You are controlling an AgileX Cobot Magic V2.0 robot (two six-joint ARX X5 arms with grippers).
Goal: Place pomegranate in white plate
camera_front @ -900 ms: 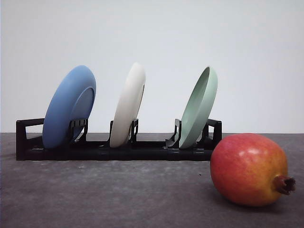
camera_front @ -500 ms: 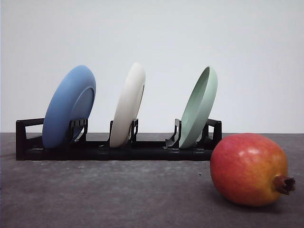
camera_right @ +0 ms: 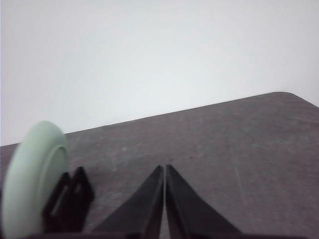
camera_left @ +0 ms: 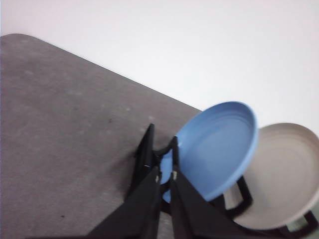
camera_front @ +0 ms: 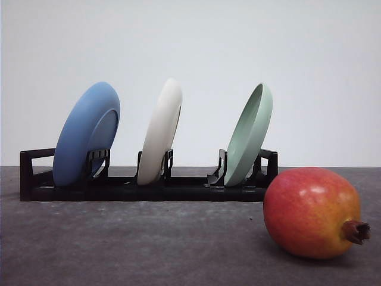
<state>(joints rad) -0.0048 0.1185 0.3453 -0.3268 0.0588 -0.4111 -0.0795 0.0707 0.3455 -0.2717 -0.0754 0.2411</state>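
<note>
The pomegranate, red with yellow-orange patches and a brown crown stub, lies on the dark table at the front right. The white plate stands on edge in the middle slot of a black rack; the left wrist view shows its cream face behind the blue plate. My left gripper is shut, its fingertips together in front of the blue plate and holding nothing. My right gripper is shut too, over bare table beside the green plate.
A blue plate stands in the rack's left slot and a pale green plate in its right slot. The dark grey table stretches in front of the rack. A plain white wall stands behind.
</note>
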